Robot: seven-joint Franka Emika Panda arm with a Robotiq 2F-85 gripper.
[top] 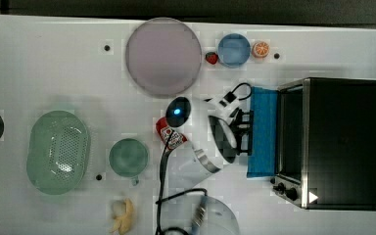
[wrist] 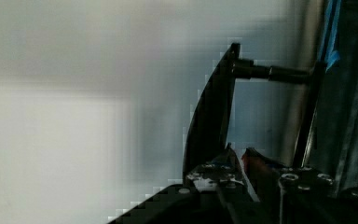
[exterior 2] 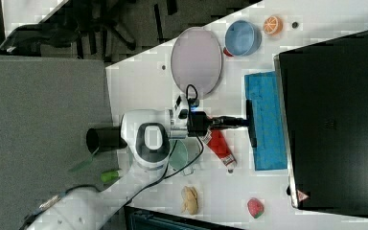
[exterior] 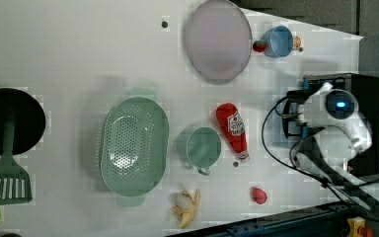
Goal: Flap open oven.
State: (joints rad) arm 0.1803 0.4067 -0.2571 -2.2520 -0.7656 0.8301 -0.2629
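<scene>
One gripper point(exterior 2: 242, 120) clamps the handle point(exterior 2: 251, 123) of the oven point(exterior 2: 333, 120), its blue door point(exterior 2: 268, 120) swung partly down, still on its way open.

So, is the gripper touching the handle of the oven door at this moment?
Touching. In the right view, the gripper meets the black bar handle of the opened blue door with no gap; the wrist view shows a finger lying along the handle bar.

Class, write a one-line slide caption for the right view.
Robot gripper clamps the black handle of the oven, its blue glass door flapped partly open.
</scene>
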